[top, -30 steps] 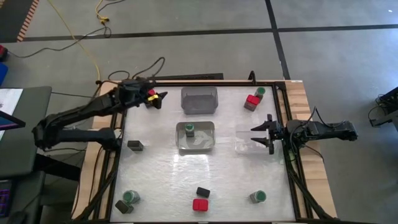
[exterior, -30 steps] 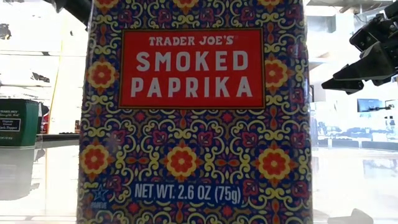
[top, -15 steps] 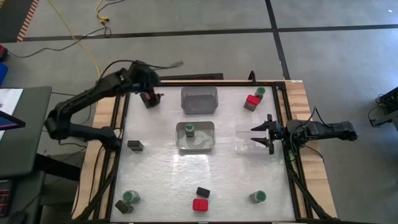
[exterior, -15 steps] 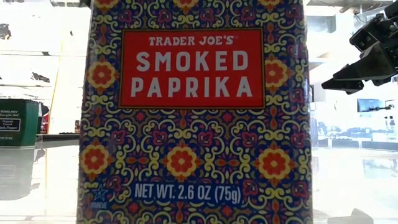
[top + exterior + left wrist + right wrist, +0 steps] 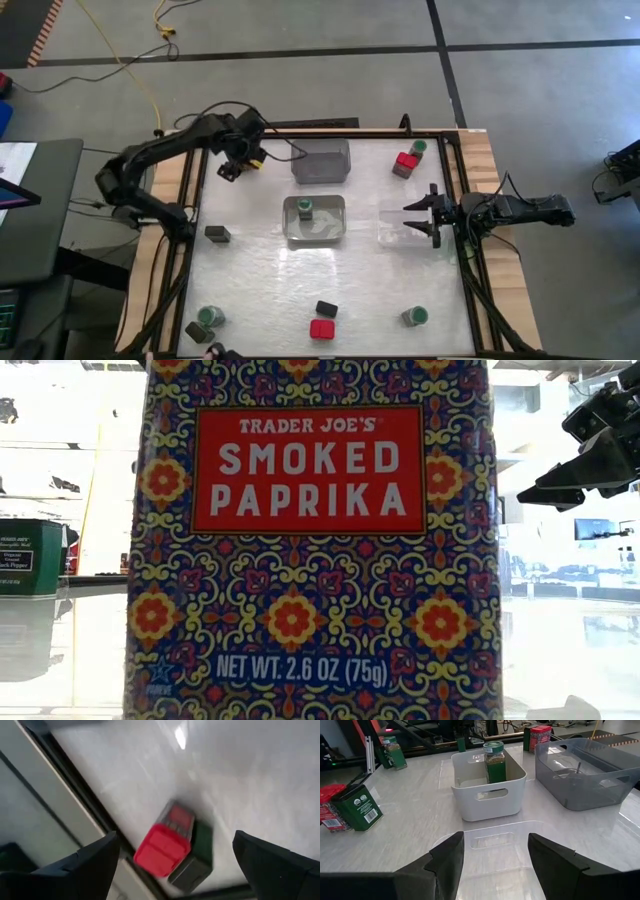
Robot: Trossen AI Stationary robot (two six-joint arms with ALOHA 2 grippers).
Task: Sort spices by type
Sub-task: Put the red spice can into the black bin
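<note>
While our left fingers hang spread wide and empty at the desk's far left corner, a red-topped spice stands upright just below them, touching a dark green tin (the pair sit hard against the desk's black edge rail). Beyond our partly parted, empty right fingers sits a clear bin, then a white bin holding one upright green-lidded jar, then a grey bin. Off to one side of those fingers a green tin leans against another red-topped spice. Nearest the low camera stands a smoked paprika tin.
</note>
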